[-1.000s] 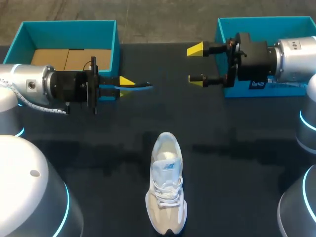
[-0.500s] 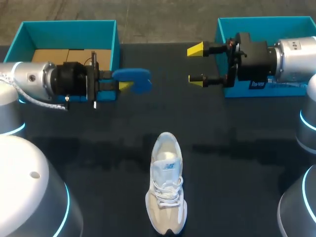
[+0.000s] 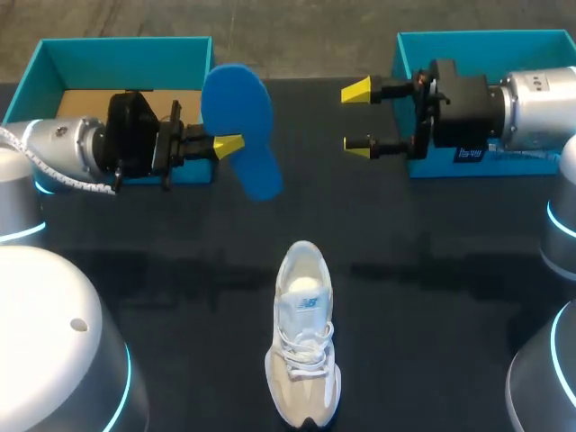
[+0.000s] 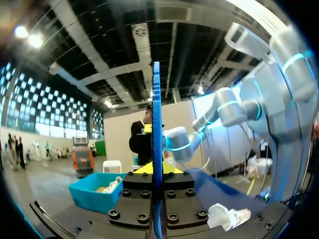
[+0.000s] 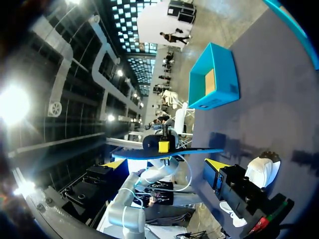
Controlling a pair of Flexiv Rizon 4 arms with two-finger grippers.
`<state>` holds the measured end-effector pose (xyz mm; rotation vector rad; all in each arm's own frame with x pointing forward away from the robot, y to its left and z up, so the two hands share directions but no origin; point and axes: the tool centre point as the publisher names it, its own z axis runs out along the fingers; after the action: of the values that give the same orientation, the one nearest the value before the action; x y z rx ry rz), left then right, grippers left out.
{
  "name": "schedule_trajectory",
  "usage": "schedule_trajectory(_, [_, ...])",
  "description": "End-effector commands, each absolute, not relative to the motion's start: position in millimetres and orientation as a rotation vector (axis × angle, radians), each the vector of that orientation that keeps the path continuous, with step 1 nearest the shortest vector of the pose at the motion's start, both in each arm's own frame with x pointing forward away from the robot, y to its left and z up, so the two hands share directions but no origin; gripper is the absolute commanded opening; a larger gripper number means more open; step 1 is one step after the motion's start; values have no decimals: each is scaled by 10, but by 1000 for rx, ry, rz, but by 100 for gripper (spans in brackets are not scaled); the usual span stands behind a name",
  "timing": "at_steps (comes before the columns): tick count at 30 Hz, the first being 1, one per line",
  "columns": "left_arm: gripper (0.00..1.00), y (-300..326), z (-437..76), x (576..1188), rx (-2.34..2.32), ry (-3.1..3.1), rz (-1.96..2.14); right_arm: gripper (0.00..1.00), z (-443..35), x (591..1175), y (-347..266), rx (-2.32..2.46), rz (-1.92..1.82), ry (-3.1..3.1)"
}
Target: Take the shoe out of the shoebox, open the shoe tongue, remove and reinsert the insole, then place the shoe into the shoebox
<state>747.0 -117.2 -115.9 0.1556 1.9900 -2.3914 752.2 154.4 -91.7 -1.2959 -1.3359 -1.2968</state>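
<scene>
Insole (image 3: 239, 121) is turning in the air. A moment ago only its thin edge was showing, and now its flat blue face is showing. The left fingers (image 3: 229, 145) are pinching it tight above the desk (image 3: 432, 297). The shoe (image 3: 304, 360) is lying on the desk, probably waiting to get it back. The right fingers (image 3: 358, 90) are hanging spread apart, holding nothing.

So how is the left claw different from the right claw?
The left claw is shut on the blue insole, while the right claw holds nothing. The left claw's fingers squeeze close together on the thin insole, and the right claw's fingers stand wide apart. Both claws have yellow tips and point toward each other.
</scene>
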Motion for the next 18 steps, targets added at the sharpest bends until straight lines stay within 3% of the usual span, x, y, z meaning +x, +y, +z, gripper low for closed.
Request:
schedule_trajectory(1, [0,-1231,-1226,7509,-1384,2138,-2926,100,-923,7521,1564,-1299,-1298,-1335])
schedule_trajectory(6, [0,-1260,-1291,7583,-2047,2028,-2920,100,-923,7521,1564,-1299,-1298,-1335])
schedule_trajectory(17, [0,-1260,-1291,7583,-2047,2028,-2920,100,-923,7521,1564,-1299,-1298,-1335])
schedule_trajectory(18, [0,-1277,-1306,7636,-2226,1962,-2891,100,-923,7521,1564,-1299,-1298,-1335])
